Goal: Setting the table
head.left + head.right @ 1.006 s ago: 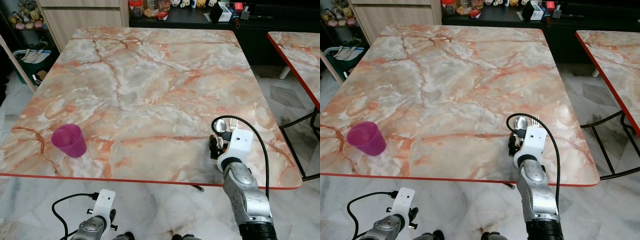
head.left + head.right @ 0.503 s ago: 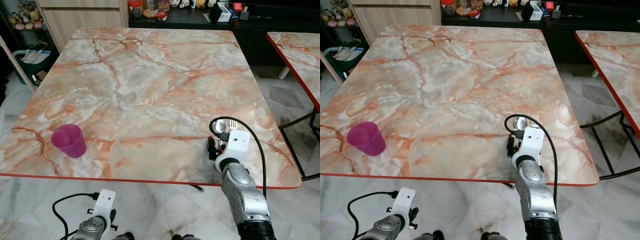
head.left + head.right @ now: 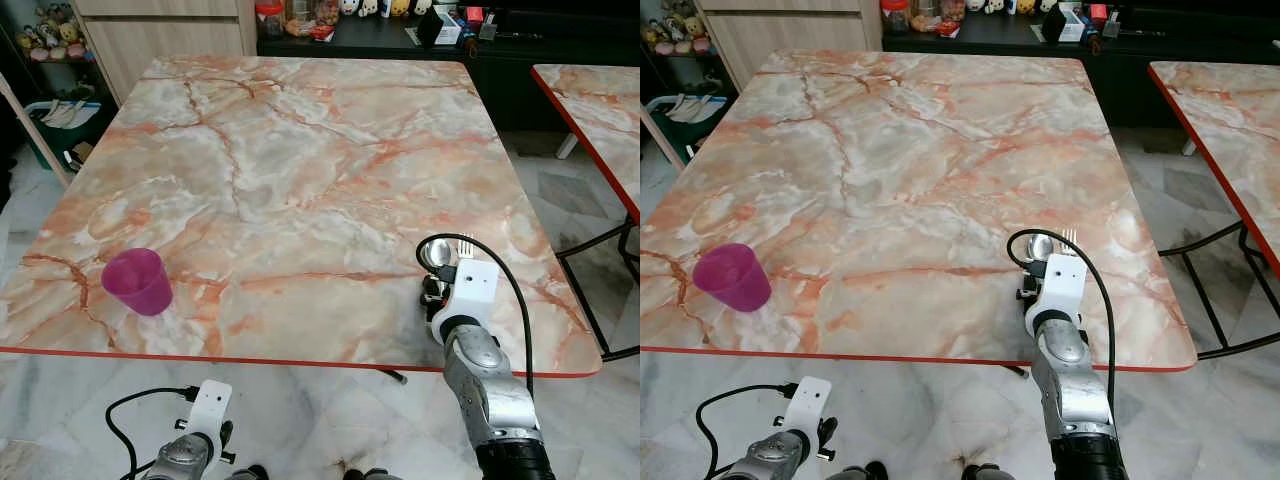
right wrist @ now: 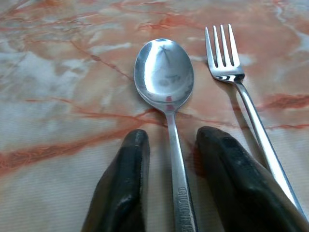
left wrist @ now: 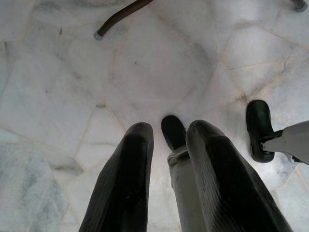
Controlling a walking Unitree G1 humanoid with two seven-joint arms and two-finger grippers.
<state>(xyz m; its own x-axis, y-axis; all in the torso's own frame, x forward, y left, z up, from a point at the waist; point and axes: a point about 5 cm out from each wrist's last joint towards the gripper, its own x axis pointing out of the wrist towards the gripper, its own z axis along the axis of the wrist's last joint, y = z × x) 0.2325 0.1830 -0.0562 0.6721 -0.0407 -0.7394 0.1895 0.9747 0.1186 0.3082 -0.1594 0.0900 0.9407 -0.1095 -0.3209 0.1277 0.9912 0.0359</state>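
Stamped lettering runs along the handle of the spoon (image 4: 166, 92), but only a few characters show between the fingers and they cannot be read with certainty. The right gripper (image 4: 171, 159) rests low over the marble table (image 3: 300, 150) near its front right corner, its two black fingers (image 4: 123, 188) spread apart with the spoon's handle lying in the gap between them; whether either finger actually touches the handle cannot be told. The spoon lies flat on the tabletop, bowl up and pointing away from the robot. Just beside it, on its right, lies a fork (image 4: 231, 72), roughly parallel, tines pointing the same way; its handle passes close along the outer side of one finger. A black cable (image 3: 500, 275) loops over the white wrist housing above the cutlery. Well apart from these, near the table's front left edge, a magenta cup (image 3: 138, 281) stands upright. The left gripper (image 5: 166, 169) hangs below the table edge over the pale tiled floor (image 5: 72, 87), its fingers slightly parted and holding nothing, with the robot's dark foot (image 5: 259, 128) below. A second marble table (image 3: 600, 110) stands to the right, and a dark sideboard (image 3: 400, 35) with small items runs behind.
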